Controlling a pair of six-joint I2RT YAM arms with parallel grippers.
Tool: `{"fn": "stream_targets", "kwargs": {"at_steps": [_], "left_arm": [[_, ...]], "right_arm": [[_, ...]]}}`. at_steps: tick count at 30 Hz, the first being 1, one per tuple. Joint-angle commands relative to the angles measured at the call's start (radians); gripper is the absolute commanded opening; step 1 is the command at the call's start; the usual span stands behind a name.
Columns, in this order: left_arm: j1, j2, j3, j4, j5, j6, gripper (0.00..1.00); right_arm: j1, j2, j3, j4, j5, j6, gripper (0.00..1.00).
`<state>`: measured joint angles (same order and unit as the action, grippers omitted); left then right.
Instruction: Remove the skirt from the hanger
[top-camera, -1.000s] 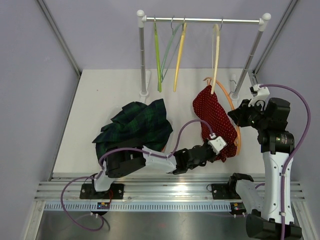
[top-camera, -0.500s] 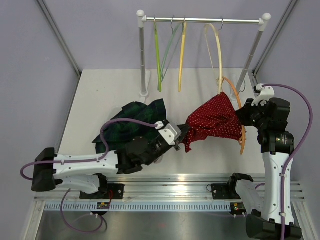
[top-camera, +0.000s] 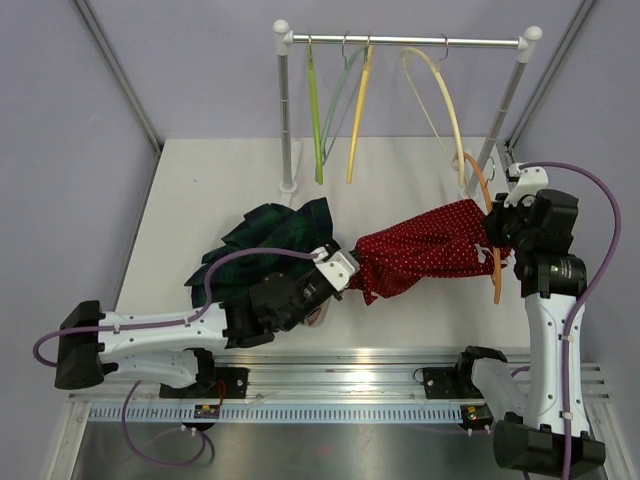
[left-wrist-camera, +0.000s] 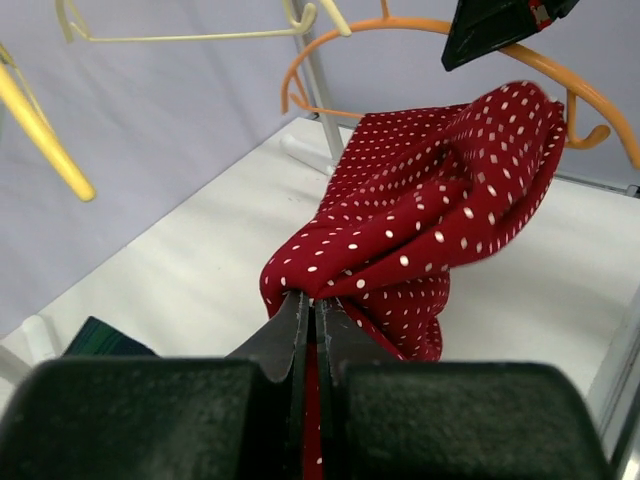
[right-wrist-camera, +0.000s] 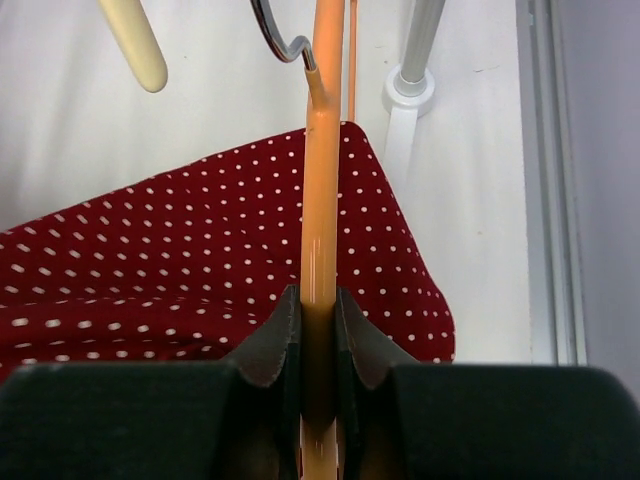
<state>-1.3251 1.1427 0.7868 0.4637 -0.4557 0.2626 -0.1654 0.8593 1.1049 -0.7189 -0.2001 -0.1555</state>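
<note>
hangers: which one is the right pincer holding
The orange hanger, clamped in the right pincer, with the red spotted skirt stretched from it. The green hanger, yellow hanger and cream hanger hang free on the rail.

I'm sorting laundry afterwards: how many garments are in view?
2. The red dotted skirt stretches from the orange hanger at right toward the middle. The dark green plaid garment lies heaped on the table, left of it. The heap may hide more.

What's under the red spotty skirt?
Only bare white table shows beneath the red skirt. The spot directly below it is covered, and so is where it catches on the orange hanger.
</note>
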Motion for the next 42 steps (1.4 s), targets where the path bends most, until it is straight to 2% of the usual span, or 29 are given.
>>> {"fn": "stream_targets", "kwargs": {"at_steps": [1, 6, 11, 14, 17, 23, 27, 30, 31, 33, 34, 35, 37, 38, 42], "left_arm": [[0.024, -0.118, 0.011, 0.055, -0.038, 0.05, 0.0], [0.047, -0.21, 0.026, -0.036, -0.005, 0.053, 0.0], [0.107, -0.156, 0.008, -0.013, 0.052, -0.006, 0.0], [0.165, -0.055, 0.026, -0.01, 0.22, -0.106, 0.0], [0.175, 0.07, 0.057, 0.088, 0.349, -0.17, 0.0], [0.17, 0.291, 0.181, 0.176, 0.451, -0.224, 0.0], [0.168, 0.379, 0.2, 0.187, 0.494, -0.238, 0.0], [0.168, 0.396, 0.163, 0.194, 0.505, -0.247, 0.24], [0.167, 0.388, 0.155, 0.187, 0.508, -0.249, 0.5], [0.165, 0.343, 0.135, 0.165, 0.509, -0.241, 0.71], [0.162, 0.322, 0.131, 0.15, 0.509, -0.231, 0.86], [0.152, 0.298, 0.131, 0.103, 0.514, -0.203, 0.97], [0.145, 0.241, 0.162, 0.02, 0.538, -0.178, 0.99], [0.142, 0.226, 0.179, -0.091, 0.566, -0.159, 0.99], [0.109, 0.148, 0.206, -0.279, 0.562, -0.119, 0.99]], "right_arm": [[-0.013, 0.003, 0.007, 0.131, 0.065, -0.082, 0.0], [-0.017, 0.021, -0.008, 0.142, 0.028, -0.104, 0.0], [-0.019, 0.038, 0.003, 0.144, 0.008, -0.128, 0.0], [-0.019, 0.034, 0.012, 0.124, -0.057, -0.162, 0.0], [-0.02, 0.035, 0.045, 0.113, -0.111, -0.176, 0.0], [-0.02, 0.099, 0.169, 0.084, -0.09, -0.138, 0.0], [-0.02, 0.132, 0.228, 0.079, -0.094, -0.133, 0.0], [-0.02, 0.178, 0.301, 0.067, -0.091, -0.136, 0.0], [-0.02, 0.211, 0.346, 0.062, -0.093, -0.134, 0.0], [-0.02, 0.251, 0.401, 0.056, -0.097, -0.128, 0.0], [-0.02, 0.297, 0.432, 0.053, -0.101, -0.121, 0.0], [-0.019, 0.32, 0.497, 0.049, -0.11, -0.113, 0.0], [-0.019, 0.392, 0.562, 0.05, -0.119, -0.081, 0.0], [-0.02, 0.418, 0.626, 0.05, -0.13, -0.07, 0.0], [-0.02, 0.55, 0.8, 0.029, -0.163, 0.002, 0.0]]}}
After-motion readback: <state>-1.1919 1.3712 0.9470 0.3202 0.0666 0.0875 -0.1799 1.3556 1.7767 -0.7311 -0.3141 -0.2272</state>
